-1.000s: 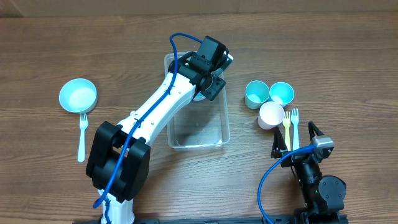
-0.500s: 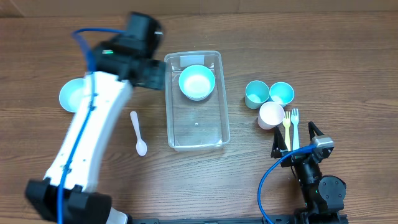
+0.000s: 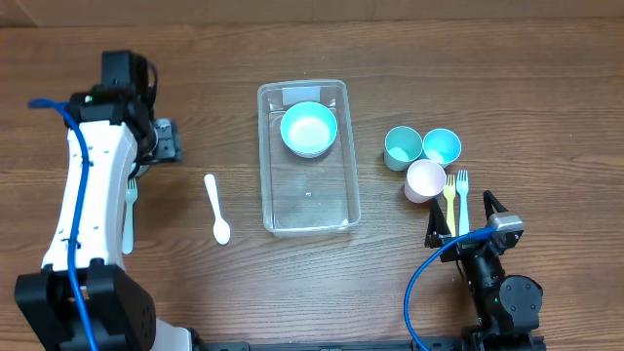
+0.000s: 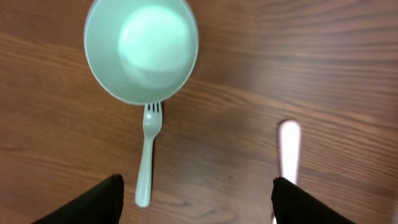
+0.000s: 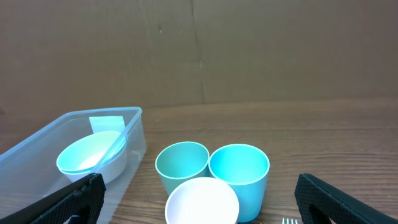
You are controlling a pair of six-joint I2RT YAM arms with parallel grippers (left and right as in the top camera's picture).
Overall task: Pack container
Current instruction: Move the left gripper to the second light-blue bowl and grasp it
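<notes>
Jaws wide, L wrist: bowl (image 4: 142, 50), hidden overhead

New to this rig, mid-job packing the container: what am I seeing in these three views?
This is a two-armed robot at a table. The overhead view looks straight down; each wrist view looks out between that arm's own fingers. The container sits mid-table with one bowl inside. Left of it lie a spoon, a fork and a second bowl; right of it, three cups and two forks. The left end effector hovers over that bowl and fork; the right end effector sits near the cups. Both are open and empty.
</notes>
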